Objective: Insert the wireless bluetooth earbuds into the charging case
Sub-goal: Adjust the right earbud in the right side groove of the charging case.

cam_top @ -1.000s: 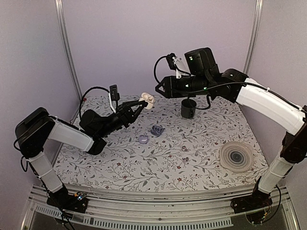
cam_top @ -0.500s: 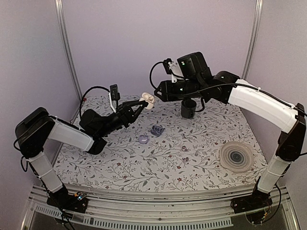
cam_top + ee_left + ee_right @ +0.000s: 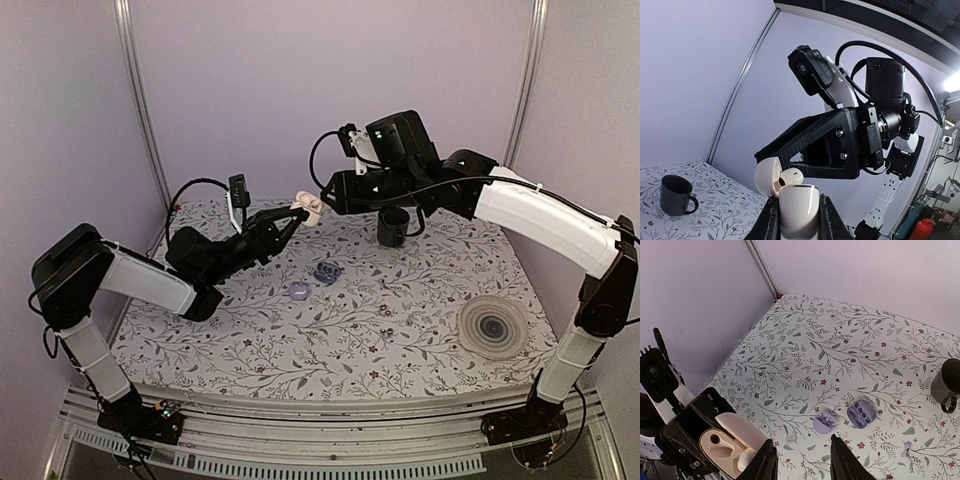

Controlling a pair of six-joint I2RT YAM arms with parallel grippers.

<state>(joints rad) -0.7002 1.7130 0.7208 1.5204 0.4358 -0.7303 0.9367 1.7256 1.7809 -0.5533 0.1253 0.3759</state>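
Gripping the charging case [image 3: 798,209] by its lower half, the left hand [image 3: 292,218] has both fingers [image 3: 771,222] pressed against the case's sides. It holds the case in the air above the middle part of the tabletop [image 3: 300,350]. The case is a glossy cream-white pebble with its hinged lid [image 3: 766,176] swung open. One white earbud [image 3: 747,458] sits in it, while the socket [image 3: 715,439] beside that earbud shows as a dark, unfilled hole. The right hand [image 3: 802,455] hovers just beside the open case and points at it from the right. Its fingers [image 3: 766,460] stand apart, and the wrist view shows only patterned tabletop in the gap between them.

Below the two hands, two small lilac pieces lie close together on the floral cloth. One is a grooved oval [image 3: 327,271], and the other is a rounder disc [image 3: 299,290]. A dark mug [image 3: 392,227] stands upright near the far edge, beneath the right forearm. Well apart from all of these, a pale ribbed round piece with a dark centre [image 3: 491,326] lies toward the near right corner.
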